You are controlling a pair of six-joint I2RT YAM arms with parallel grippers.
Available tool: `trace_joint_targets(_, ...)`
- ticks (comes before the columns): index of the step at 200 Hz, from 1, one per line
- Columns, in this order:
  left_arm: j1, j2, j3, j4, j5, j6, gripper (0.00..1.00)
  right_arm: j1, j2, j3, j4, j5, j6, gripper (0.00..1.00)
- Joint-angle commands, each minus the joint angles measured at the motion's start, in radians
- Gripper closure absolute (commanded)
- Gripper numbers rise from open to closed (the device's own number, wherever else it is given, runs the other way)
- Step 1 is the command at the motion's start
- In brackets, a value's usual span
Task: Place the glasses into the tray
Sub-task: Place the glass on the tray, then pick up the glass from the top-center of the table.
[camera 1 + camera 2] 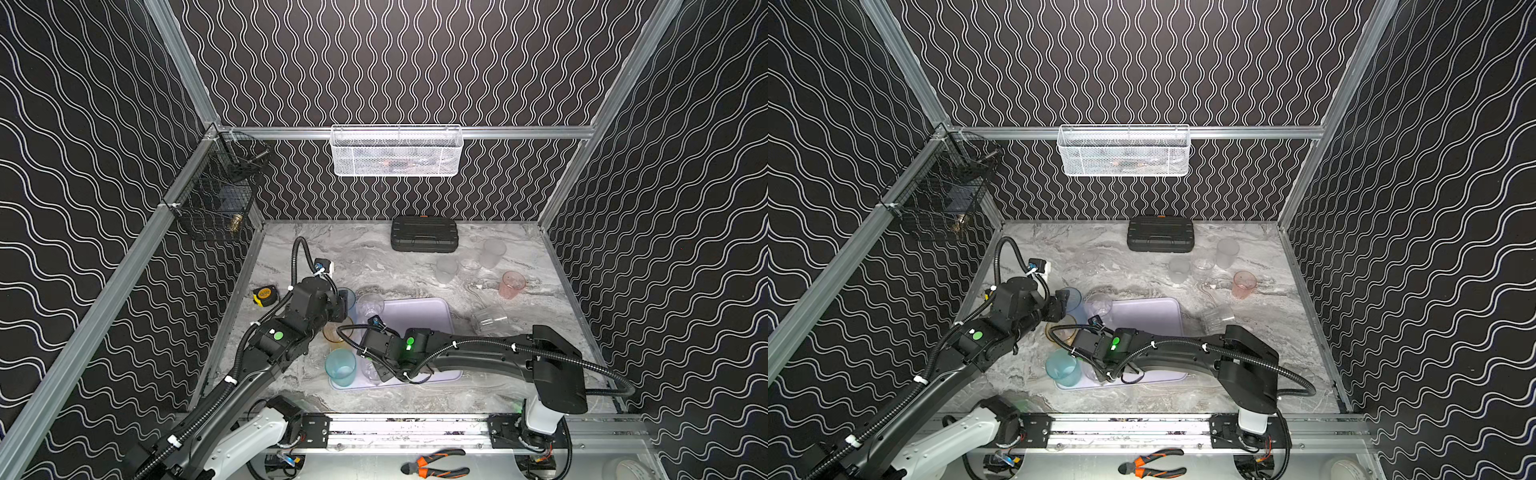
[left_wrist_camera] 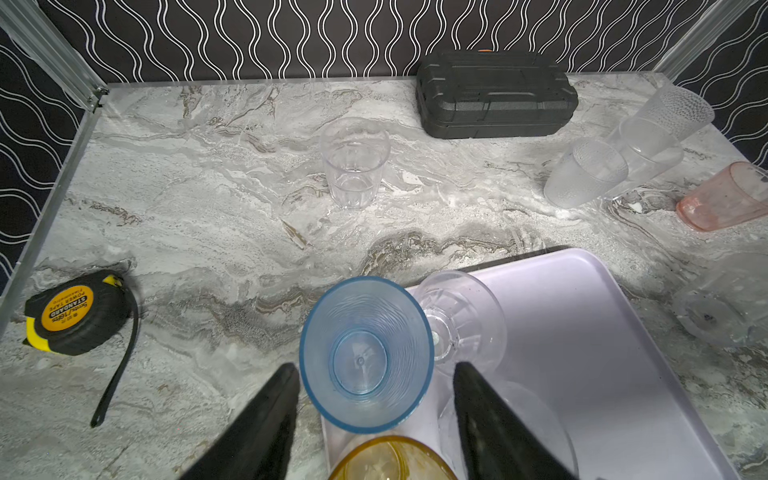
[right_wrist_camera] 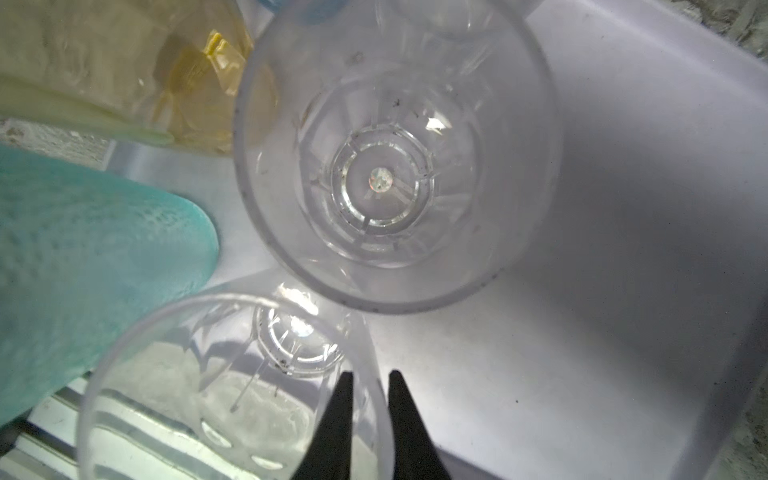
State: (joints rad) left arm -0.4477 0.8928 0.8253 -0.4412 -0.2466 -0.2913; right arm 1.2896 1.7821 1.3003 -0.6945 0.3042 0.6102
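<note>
The lilac tray [image 1: 419, 316] lies mid-table. My left gripper [image 2: 376, 365] is open at its far left corner, its fingers either side of an upright blue glass [image 2: 365, 353] without touching it. An amber glass [image 2: 390, 459] and a clear glass [image 2: 457, 316] stand close by. My right gripper [image 3: 372, 374] is over the tray's near left corner. It is slightly open, with one finger inside and one outside the wall of a clear glass [image 3: 232, 395]. Another clear glass [image 3: 390, 166] and a teal glass [image 1: 340, 368] stand beside it. Frosted glasses [image 1: 492, 251], a pink one [image 1: 512, 284] and clear ones [image 1: 490, 320] remain on the table.
A black ribbed case [image 1: 424, 235] lies at the back wall and a tape measure [image 1: 264, 295] at the left wall. A white mesh basket [image 1: 397, 151] and a black wire basket [image 1: 216, 199] hang on the walls. Pliers [image 1: 436, 463] lie in front of the rail.
</note>
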Motion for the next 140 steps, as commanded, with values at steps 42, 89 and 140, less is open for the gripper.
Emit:
trace_joint_targets(42, 0.002, 0.037, 0.052, 0.022, -0.022, 0.026, 0.36, -0.044, -0.07, 0.113, -0.092, 0.024, -0.1, 0.63)
trace_joint_targets(89, 0.003, 0.119, 0.12, 0.091, -0.01, 0.064, 0.35, -0.291, -0.114, 0.189, -0.044, -0.074, -0.238, 0.55)
trace_joint_targets(140, 0.002, 0.242, 0.144, 0.224, -0.003, 0.16, 0.34, -0.546, -0.003, 0.278, 0.064, -0.142, -0.308, 0.53)
